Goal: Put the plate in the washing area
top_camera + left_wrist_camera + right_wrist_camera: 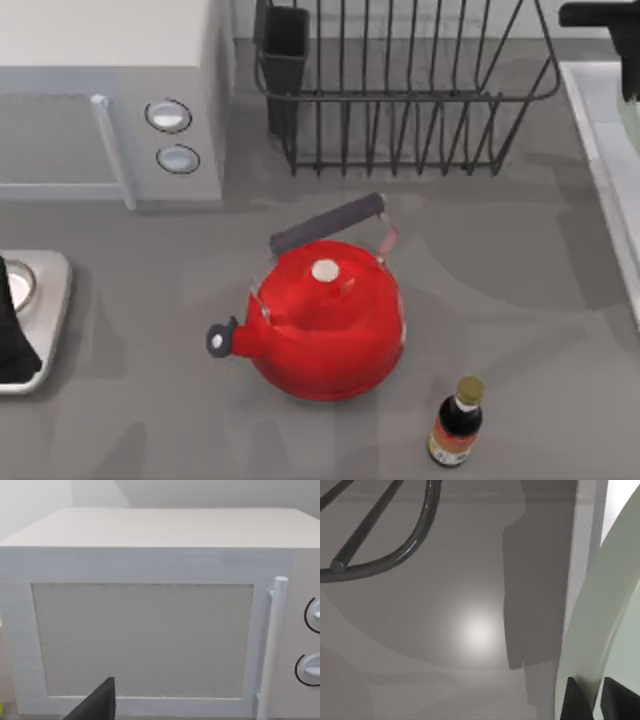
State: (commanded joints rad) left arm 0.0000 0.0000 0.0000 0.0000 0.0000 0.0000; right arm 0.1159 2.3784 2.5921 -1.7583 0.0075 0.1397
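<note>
A grey surface (500,290) is seen from above, with a red kettle (325,320) at its centre, spout turned toward 9 o'clock and dark handle arched toward 12 o'clock. A dark sauce bottle (457,422) with a gold cap stands near the kettle at about 4 o'clock. A black wire dish rack (400,90) is set at 12 o'clock, and a white microwave (110,100) with two round knobs fills the 10 o'clock corner. A metal stove plate (35,300) lies at the 9 o'clock edge, where the dark body of the left arm (15,330) is parked over it.

The microwave's door and bar handle are faced squarely in the left wrist view, with one dark finger (97,705) of the left pincer rising before the door; whether that pincer is spread or pressed together cannot be told.

At the 2 o'clock corner the right arm (600,15) reaches in over the pale rim of the washing area (600,150), which runs down the 3 o'clock edge. A pale green sliver of the plate (630,100) is seen there, above the basin. In the right wrist view the plate is held tilted on edge, its rim pinched between the two dark fingertips (575,700) of the right pincer (597,700), with a rack wire curving nearby.
</note>
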